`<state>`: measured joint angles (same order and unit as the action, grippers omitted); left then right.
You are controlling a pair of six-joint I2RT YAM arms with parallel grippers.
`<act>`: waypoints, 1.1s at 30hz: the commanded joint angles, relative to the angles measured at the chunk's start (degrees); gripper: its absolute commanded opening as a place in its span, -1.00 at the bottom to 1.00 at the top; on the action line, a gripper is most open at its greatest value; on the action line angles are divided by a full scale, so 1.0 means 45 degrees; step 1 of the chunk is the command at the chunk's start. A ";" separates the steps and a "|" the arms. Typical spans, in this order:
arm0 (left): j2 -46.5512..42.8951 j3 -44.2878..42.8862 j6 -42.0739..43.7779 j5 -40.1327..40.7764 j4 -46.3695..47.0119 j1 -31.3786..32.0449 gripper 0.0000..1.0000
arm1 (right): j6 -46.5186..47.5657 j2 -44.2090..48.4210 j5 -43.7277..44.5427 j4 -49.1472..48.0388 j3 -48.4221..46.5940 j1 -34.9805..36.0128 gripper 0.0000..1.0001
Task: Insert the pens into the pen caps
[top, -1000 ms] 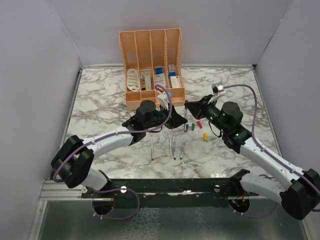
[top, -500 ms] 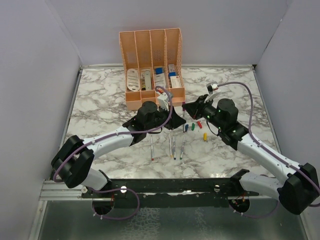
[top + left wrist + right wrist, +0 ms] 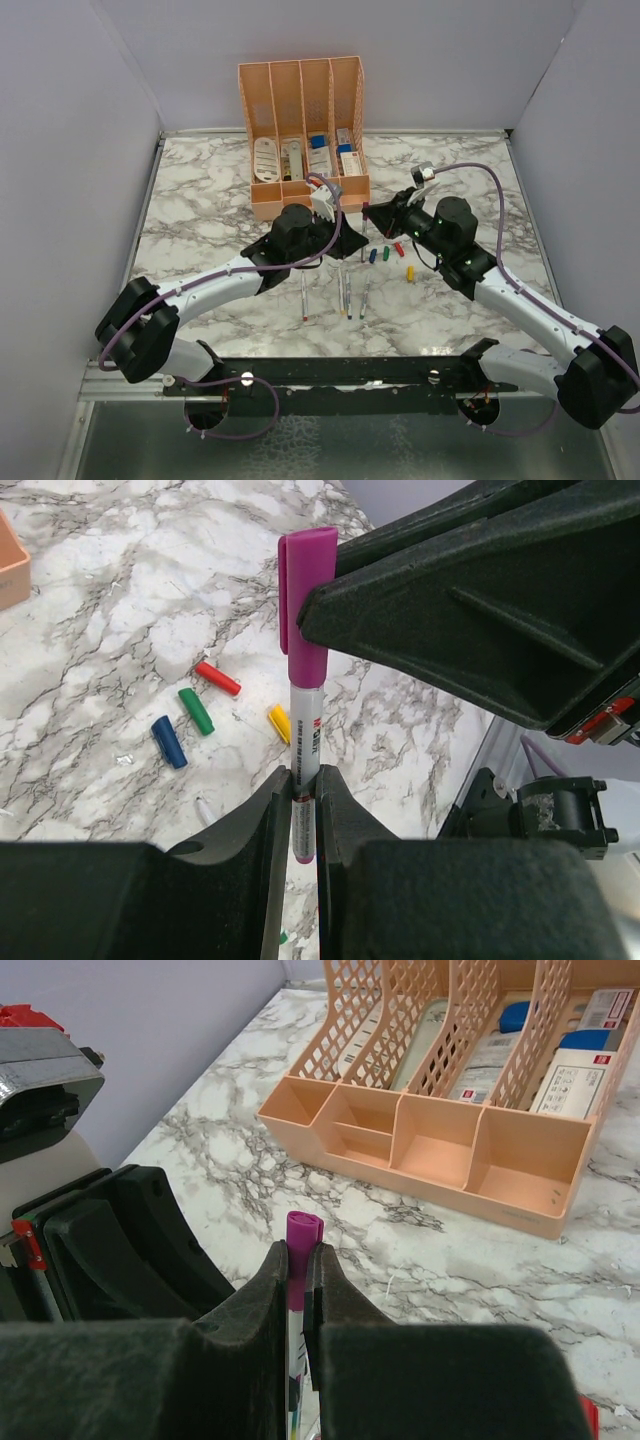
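Within the last second the right gripper [image 3: 297, 1260], clamped on the purple cap [image 3: 305, 600], has stayed next to the left gripper [image 3: 303, 800], which grips the purple pen [image 3: 304, 742] upright above mid-table, just near of the organiser [image 3: 275, 208], so this pair looks nearly joined.

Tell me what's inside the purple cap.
A white pen runs up into the purple cap from below. The cap covers the pen's tip, so how deep it sits cannot be seen.
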<state>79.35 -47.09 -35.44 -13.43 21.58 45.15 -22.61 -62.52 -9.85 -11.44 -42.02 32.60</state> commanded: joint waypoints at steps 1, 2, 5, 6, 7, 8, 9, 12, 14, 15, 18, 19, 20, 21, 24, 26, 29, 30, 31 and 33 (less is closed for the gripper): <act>-0.0828 -0.0456 0.0043 0.1788 0.2901 -0.0378 -1.00 | 0.0795 -0.0292 -0.1256 0.2536 0.0527 0.0118 -0.98; -0.0804 -0.0490 0.0044 0.1800 0.2931 -0.0381 -1.00 | 0.0865 -0.0338 -0.1309 0.2559 0.0561 0.0119 -0.98; -0.0817 -0.0563 0.0073 0.1841 0.2990 -0.0422 -1.00 | 0.0969 -0.0472 -0.1385 0.2700 0.0572 0.0119 -0.98; -0.0834 -0.0579 0.0096 0.1863 0.2996 -0.0450 -1.00 | 0.1019 -0.0512 -0.1413 0.2753 0.0581 0.0119 -0.98; -0.0846 -0.0603 0.0111 0.1885 0.2996 -0.0475 -1.00 | 0.1038 -0.0536 -0.1433 0.2791 0.0577 0.0119 -0.98; -0.0855 -0.0611 0.0125 0.1905 0.2997 -0.0522 -1.00 | 0.1050 -0.0547 -0.1453 0.2837 0.0569 0.0119 -0.98; -0.0873 -0.0624 0.0154 0.1922 0.2997 -0.0550 -1.00 | 0.1068 -0.0575 -0.1473 0.2892 0.0573 0.0119 -0.98; -0.0913 -0.0642 0.0217 0.1978 0.2997 -0.0661 -1.00 | 0.1107 -0.0651 -0.1532 0.3006 0.0587 0.0136 -0.98; -0.0948 -0.0654 0.0252 0.1998 0.2992 -0.0715 -1.00 | 0.1107 -0.0693 -0.1559 0.3067 0.0585 0.0138 -0.98; -0.0963 -0.0664 0.0258 0.2017 0.2996 -0.0743 -1.00 | 0.1095 -0.0708 -0.1566 0.3070 0.0587 0.0138 -0.98; -0.0991 -0.0679 0.0316 0.1963 0.2996 -0.0813 -1.00 | 0.0999 -0.0716 -0.1413 0.3089 0.0599 0.0138 -0.98; -0.0976 -0.0670 0.0317 0.1944 0.2979 -0.0814 -1.00 | 0.0903 -0.0716 -0.1294 0.3072 0.0584 0.0138 -0.98; -0.0974 -0.0639 0.0295 0.1907 0.2968 -0.0814 -1.00 | 0.0882 -0.0718 -0.1240 0.3058 0.0548 0.0138 -0.98; -0.0974 -0.0589 0.0228 0.1861 0.2976 -0.0814 -1.00 | 0.0845 -0.0731 -0.1207 0.3042 0.0510 0.0138 -0.98; -0.0974 -0.0250 -0.0010 0.1686 0.2962 -0.0814 -1.00 | 0.0682 -0.0843 -0.1132 0.2888 0.0237 0.0133 -0.98; -0.0976 0.0056 -0.0223 0.1540 0.2832 -0.0814 -1.00 | 0.0545 -0.0960 -0.0952 0.2808 -0.0028 0.0137 -0.89; -0.0947 0.0610 -0.0479 0.1472 0.2297 -0.0818 -1.00 | 0.0443 -0.1127 -0.0633 0.2554 -0.0540 0.0138 -0.65; -0.0941 0.0827 -0.0586 0.1526 0.2062 -0.0814 -1.00 | 0.0436 -0.1172 -0.0508 0.2544 -0.0793 0.0138 -0.58; -0.0940 0.1025 -0.0645 0.1621 0.1757 -0.0823 -1.00 | 0.0435 -0.1200 -0.0371 0.2543 -0.1069 0.0138 -0.52; -0.0877 0.1297 -0.0728 0.1857 0.1001 -0.0814 -1.00 | 0.0435 -0.1228 -0.0081 0.2563 -0.1614 0.0138 -0.42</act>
<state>77.82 -42.76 -36.73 -10.46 24.23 42.65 -20.78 -67.22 -11.44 -6.11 -45.06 32.71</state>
